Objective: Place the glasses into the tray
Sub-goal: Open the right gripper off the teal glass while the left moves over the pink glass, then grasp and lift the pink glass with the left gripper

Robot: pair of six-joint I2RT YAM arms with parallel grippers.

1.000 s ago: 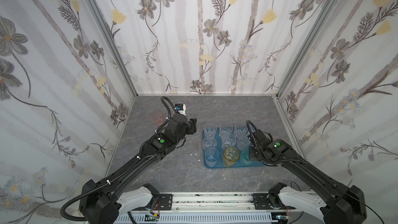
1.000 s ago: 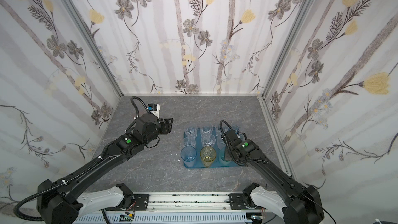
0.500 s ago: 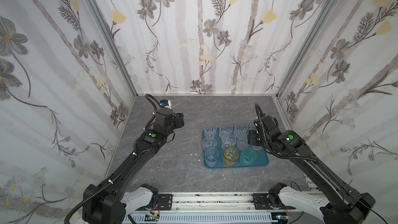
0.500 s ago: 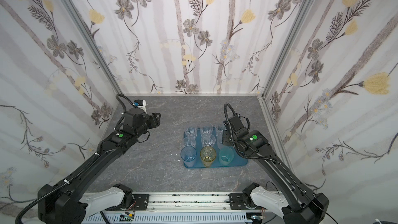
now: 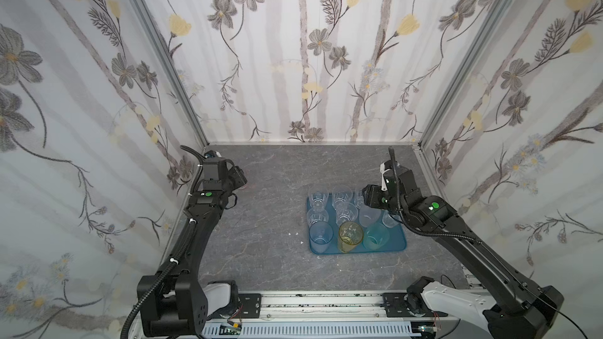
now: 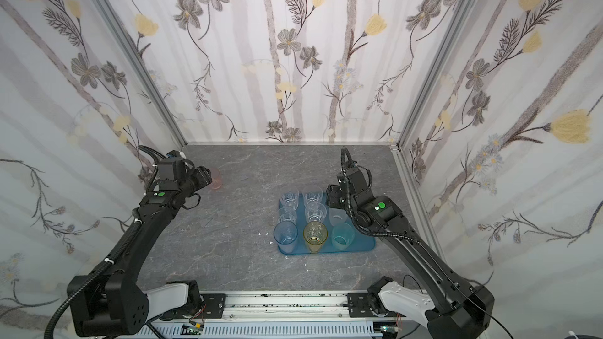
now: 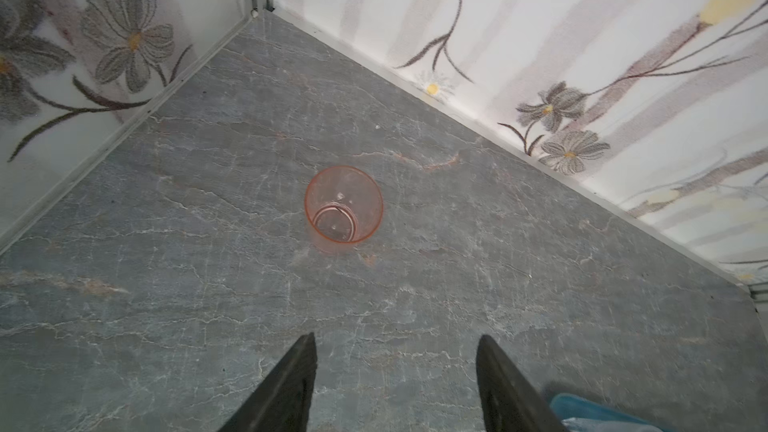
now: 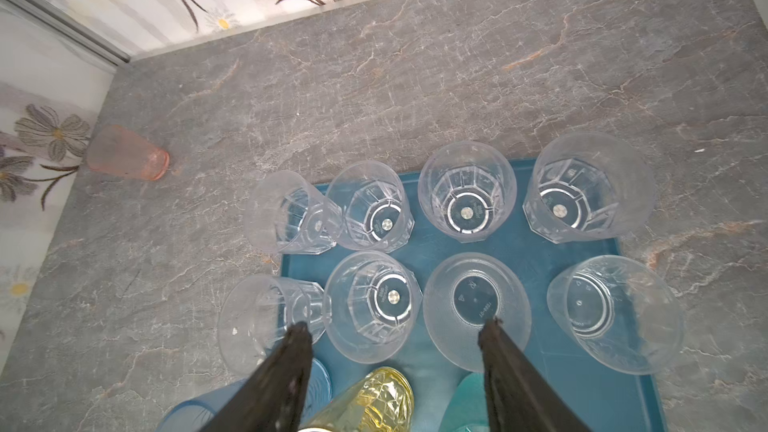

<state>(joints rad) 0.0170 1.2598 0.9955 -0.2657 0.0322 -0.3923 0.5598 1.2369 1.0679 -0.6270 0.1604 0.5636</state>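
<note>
**Nearly done: one pink glass is waiting outside the tray**

Overhead, in both top views, the blue tray (image 5: 396, 244) is sitting toward the right of the grey bench (image 5: 270, 256). It is carrying the glasses (image 5: 342, 195): clear faceted ones at the back, with a blue glass (image 5: 320, 238), an amber glass (image 5: 350, 236) and a teal glass (image 5: 377, 239) lining the near edge. The pink glass (image 6: 216, 179) is standing alone near the far left wall, well apart from the tray, and the left arm (image 6: 156, 213) is reaching toward it. The right arm (image 6: 381, 210) is hanging over the tray's far right side.

Through the left wrist camera, the left gripper (image 7: 395, 338) is holding its jaws wide and empty. The pink glass is standing upright, mouth up, ahead of the fingertips (image 7: 305, 351) rather than between them.

Through the right wrist camera, the right gripper (image 8: 395, 324) is likewise spreading its jaws and carrying nothing. It is hovering above a frosted glass (image 8: 476, 309) and its clear neighbours.

The pink glass is looking thin-walled, light and smooth, so it is probably going to skid or tip if one jaw nudges it first. Straddling its wall about halfway up and squeezing gently is looking like the safest hold.
</note>
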